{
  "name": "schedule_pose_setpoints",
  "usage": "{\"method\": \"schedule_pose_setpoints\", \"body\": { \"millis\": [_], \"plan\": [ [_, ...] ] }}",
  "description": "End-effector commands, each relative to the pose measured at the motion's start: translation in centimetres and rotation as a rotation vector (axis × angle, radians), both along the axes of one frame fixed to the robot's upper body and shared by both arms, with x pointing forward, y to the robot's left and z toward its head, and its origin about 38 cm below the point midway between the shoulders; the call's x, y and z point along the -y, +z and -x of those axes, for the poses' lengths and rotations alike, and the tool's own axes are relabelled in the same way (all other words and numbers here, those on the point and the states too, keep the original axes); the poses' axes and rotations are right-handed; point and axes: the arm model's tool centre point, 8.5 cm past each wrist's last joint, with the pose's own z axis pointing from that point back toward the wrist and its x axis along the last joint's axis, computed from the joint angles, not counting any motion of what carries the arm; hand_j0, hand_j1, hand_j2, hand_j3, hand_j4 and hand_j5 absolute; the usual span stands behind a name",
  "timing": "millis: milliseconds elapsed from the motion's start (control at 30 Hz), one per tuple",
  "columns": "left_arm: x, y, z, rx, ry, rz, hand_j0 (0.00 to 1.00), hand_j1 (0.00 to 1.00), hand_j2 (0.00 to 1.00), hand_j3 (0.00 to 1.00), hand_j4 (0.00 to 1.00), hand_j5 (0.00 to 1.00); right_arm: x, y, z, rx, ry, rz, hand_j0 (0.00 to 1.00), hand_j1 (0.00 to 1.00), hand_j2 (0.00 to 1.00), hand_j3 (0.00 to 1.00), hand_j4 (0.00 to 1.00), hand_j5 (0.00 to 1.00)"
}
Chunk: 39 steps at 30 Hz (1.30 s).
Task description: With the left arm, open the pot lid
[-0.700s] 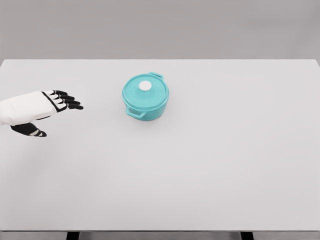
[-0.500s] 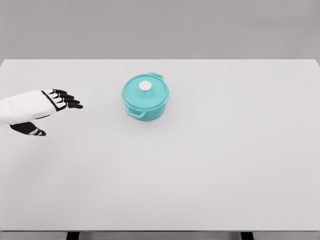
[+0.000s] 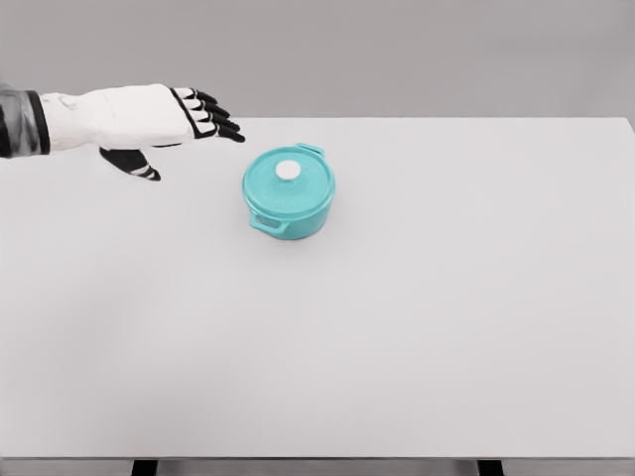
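So the teal pot (image 3: 289, 193) sits a bit left of centre on the white table (image 3: 446, 317), lid (image 3: 288, 180) on, white knob (image 3: 288, 171) on top. Left hand (image 3: 149, 121) hovers up-left of it, fingers (image 3: 220, 121) stretched out and loose, gripping nothing

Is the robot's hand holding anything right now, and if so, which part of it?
Nothing is held. The left hand is open, fingers extended, apart from the pot; the lid still sits on it, its white knob untouched.
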Motion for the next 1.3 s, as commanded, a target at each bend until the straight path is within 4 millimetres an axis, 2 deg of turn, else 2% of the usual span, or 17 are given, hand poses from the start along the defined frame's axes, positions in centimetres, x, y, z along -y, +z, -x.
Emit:
{"method": "schedule_pose_setpoints", "body": {
  "millis": [0,67,133,200,267,433,600,667,733,800,1033,1267],
  "plan": [
    [3.4,-5.1,-0.1,-0.133,-0.063,-0.035,1.00,1.00,1.00,1.00,1.00,1.00,0.0,0.0,0.0,-0.001,0.000,0.000,1.00,1.00,1.00,1.00,1.00,1.00],
    [5.7,-3.1,-1.7,-0.112,-0.031,0.017,1.00,1.00,1.00,1.00,1.00,1.00,0.0,0.0,0.0,0.000,0.000,0.000,1.00,1.00,1.00,1.00,1.00,1.00],
    [8.1,-2.7,-2.8,-0.117,-0.029,0.047,1.00,1.00,1.00,1.00,1.00,1.00,0.0,0.0,0.0,0.000,0.000,0.000,1.00,1.00,1.00,1.00,1.00,1.00],
    [8.5,-2.4,-3.5,-0.115,-0.018,0.039,1.00,1.00,1.00,1.00,1.00,1.00,0.0,0.0,0.0,-0.002,0.000,0.001,1.00,1.00,1.00,1.00,1.00,1.00],
    [10.4,-1.7,-4.1,-0.113,0.010,0.058,1.00,1.00,1.00,1.00,1.00,1.00,0.0,0.0,0.0,0.000,0.000,0.000,1.00,1.00,1.00,1.00,1.00,1.00],
    [11.2,-3.2,-4.7,-0.150,0.051,0.015,1.00,1.00,1.00,1.00,1.00,1.00,0.0,0.0,0.0,0.000,0.000,0.000,1.00,1.00,1.00,1.00,1.00,1.00],
    [10.8,-3.7,-5.1,-0.160,0.067,-0.011,1.00,1.00,1.00,1.00,1.00,1.00,0.0,0.0,0.0,-0.002,0.000,0.001,1.00,1.00,1.00,1.00,1.00,1.00],
    [10.7,-3.7,-5.2,-0.159,0.072,-0.013,0.93,0.93,0.93,0.93,0.93,0.93,0.0,0.0,0.0,0.000,0.000,0.000,1.00,1.00,1.00,1.00,1.00,1.00],
    [10.5,-3.9,-5.4,-0.158,0.082,-0.023,0.90,0.90,0.90,0.90,0.90,0.90,0.0,0.0,0.0,-0.002,0.000,0.001,1.00,1.00,1.00,1.00,1.00,1.00],
    [10.7,-4.6,-5.6,-0.172,0.086,-0.032,0.90,0.90,0.90,0.90,0.90,0.90,0.0,0.0,0.0,-0.002,0.000,0.001,1.00,1.00,1.00,1.00,1.00,1.00],
    [11.4,-4.7,-5.5,-0.175,0.074,-0.029,0.91,0.91,0.91,0.91,0.91,0.91,0.0,0.0,0.0,-0.002,0.000,0.001,1.00,1.00,1.00,1.00,1.00,1.00],
    [12.2,-5.8,-5.3,-0.196,0.063,-0.051,0.90,0.90,0.90,0.90,0.90,0.90,0.0,0.0,0.0,0.000,0.000,0.000,1.00,1.00,1.00,1.00,1.00,1.00]
  ]
}}
